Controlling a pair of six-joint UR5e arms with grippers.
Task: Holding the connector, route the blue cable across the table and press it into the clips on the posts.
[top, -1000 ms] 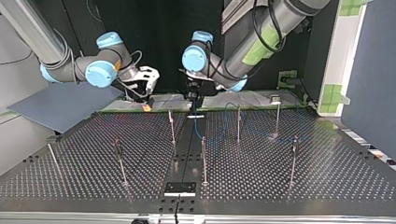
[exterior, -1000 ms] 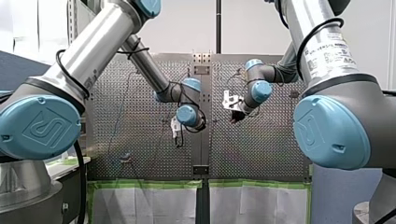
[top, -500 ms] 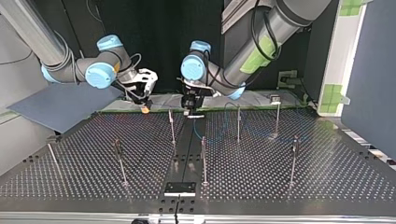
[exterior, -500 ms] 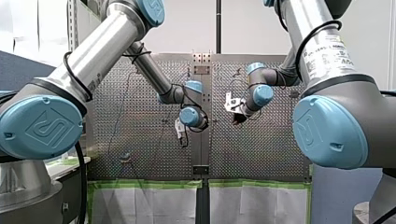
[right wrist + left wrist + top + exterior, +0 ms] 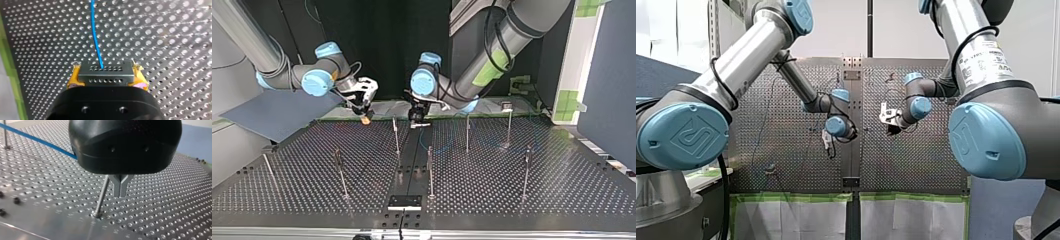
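In the right wrist view my right gripper is shut with its yellow pads on a grey perforated connector. The blue cable leaves the connector and runs ahead over the perforated table. In the top view this gripper hangs over the table's far edge, left of centre. My left gripper has its metal fingers shut with nothing between them, close beside a thin post. In the top view it hovers at the far middle. Blue cable lies on the table below it.
Several thin upright posts stand on the perforated table, among them post, post and post. A grey board leans at the top view's left. A small black plate sits at the near edge.
My right gripper has drifted a little lower and toward the top view's left with the connector. My left gripper has come down closer to the table at the far middle.
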